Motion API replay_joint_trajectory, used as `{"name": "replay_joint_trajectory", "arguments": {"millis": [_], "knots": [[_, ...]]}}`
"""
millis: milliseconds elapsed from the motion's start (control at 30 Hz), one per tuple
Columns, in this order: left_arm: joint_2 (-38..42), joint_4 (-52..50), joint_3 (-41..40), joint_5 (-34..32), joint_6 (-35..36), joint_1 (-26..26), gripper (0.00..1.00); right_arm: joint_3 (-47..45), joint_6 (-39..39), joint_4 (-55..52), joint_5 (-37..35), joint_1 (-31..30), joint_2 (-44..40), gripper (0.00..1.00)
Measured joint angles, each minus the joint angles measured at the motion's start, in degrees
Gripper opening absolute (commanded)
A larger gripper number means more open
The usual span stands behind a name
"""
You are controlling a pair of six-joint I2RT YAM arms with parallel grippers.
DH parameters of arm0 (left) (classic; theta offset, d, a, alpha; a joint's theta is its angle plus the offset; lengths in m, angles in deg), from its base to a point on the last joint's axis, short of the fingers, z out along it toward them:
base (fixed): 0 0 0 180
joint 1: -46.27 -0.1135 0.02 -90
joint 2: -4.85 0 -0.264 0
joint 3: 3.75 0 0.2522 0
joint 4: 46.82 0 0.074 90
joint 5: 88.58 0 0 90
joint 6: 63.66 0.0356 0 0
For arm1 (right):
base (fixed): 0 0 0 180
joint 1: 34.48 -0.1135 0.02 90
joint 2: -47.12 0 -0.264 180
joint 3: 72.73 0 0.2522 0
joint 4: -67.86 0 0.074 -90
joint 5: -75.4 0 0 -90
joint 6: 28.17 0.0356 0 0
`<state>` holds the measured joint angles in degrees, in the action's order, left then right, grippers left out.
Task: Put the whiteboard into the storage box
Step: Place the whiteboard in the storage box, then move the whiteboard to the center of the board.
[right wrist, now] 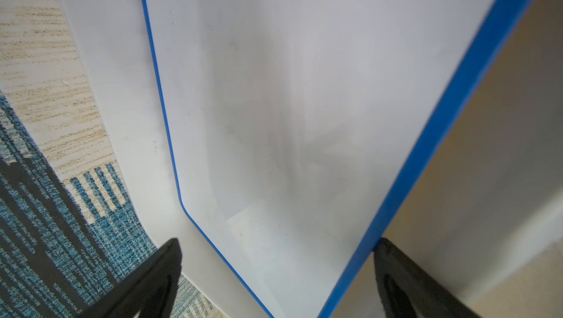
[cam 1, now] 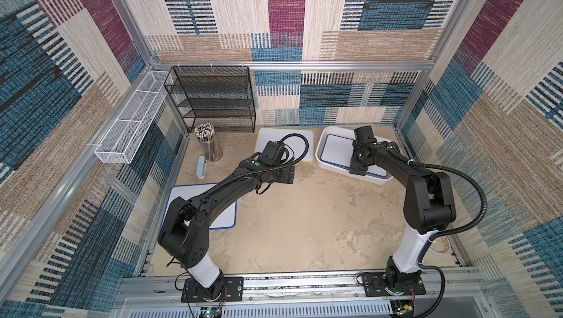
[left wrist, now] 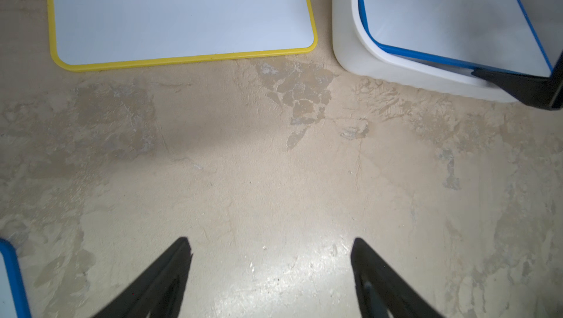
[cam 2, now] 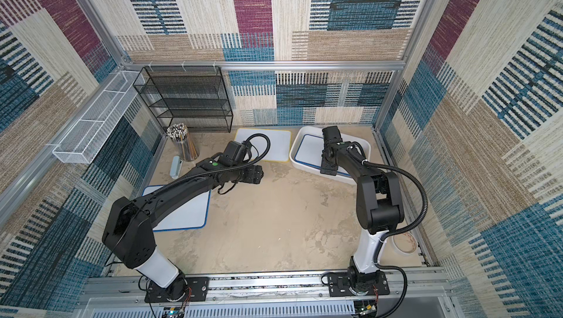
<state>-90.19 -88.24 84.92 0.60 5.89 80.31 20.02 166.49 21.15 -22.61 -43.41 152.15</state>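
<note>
One blue-framed whiteboard [cam 1: 338,152] is already sitting in the storage box [cam 1: 332,168] at 1 o'clock on the table [cam 1: 304,225]. It looks tilted, its near long edge seemingly riding on the box's near rim, so it probably needs settling flat. The right gripper [right wrist: 277,242] is hovering over that edge with fingers spread wide, one fingertip just beside the blue frame, clamping nothing. The left gripper [left wrist: 269,238] is hanging above bare table near the centre, fingers likewise wide and empty.

A yellow-framed whiteboard [left wrist: 182,12] is lying flat at 12 o'clock, just beside the box with a narrow gap between. A second blue-framed whiteboard [cam 1: 224,213] is lying at 8 o'clock, partly under the left arm. Both are waiting, if they are meant to follow.

The box is sitting close to the far wall and the right post, so free room is lying mainly toward 6 o'clock.
</note>
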Motion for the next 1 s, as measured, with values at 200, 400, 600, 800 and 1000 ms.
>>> {"name": "replay_joint_trajectory", "arguments": {"millis": [200, 400, 600, 800, 1000], "knots": [[-0.8, -1.2, 0.3, -0.2, -0.6, -0.7, 0.84, -1.7, -1.5, -1.1, -0.2, -1.4, -3.0, 1.0], [-0.4, -1.3, 0.3, 0.0, -1.0, -1.6, 0.84, -0.8, -4.1, -2.8, -5.3, -5.3, -5.0, 1.0], [1.1, -1.3, 0.2, 1.2, -1.5, -2.5, 0.84, 0.1, -16.7, 3.7, -13.8, -13.7, -5.5, 1.0], [3.9, -1.3, -0.9, 1.2, -1.5, -3.6, 0.84, 0.3, -37.3, 18.4, -15.9, -20.5, -2.2, 1.0], [9.0, -0.5, -3.3, 2.7, -2.1, -6.7, 0.84, 11.2, -56.1, 26.5, -10.2, -22.1, 7.0, 1.0]]}}
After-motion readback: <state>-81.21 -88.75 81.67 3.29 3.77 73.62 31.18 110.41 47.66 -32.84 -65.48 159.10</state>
